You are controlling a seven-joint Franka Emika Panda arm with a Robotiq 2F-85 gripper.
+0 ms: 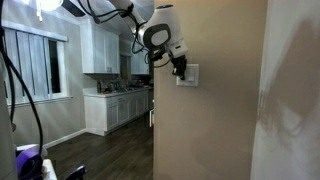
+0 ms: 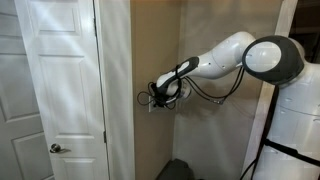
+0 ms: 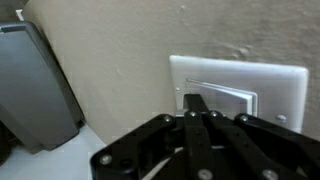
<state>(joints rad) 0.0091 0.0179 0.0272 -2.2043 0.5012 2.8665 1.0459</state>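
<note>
closed gripper (image 3: 194, 100) pressed to a rocker switch (image 3: 225, 95) on a beige wall (image 3: 110, 60)

in the wrist view the jaws are shut with nothing between them, and their joined tips meet the left edge of the rocker switch, which sits inside a white switch plate (image 3: 270, 85) fixed flat on the wall. in an exterior view the gripper (image 1: 179, 68) comes down from the upper left onto the switch plate (image 1: 188, 75), near the wall's corner, with white kitchen cabinets (image 1: 110, 105) well behind. in an exterior view the gripper (image 2: 155, 97) reaches from the right to the wall, just beside a white door (image 2: 50, 80) with a metal knob (image 2: 56, 148). a grey container (image 3: 35, 85) stands below and to the right of the plate.
</note>
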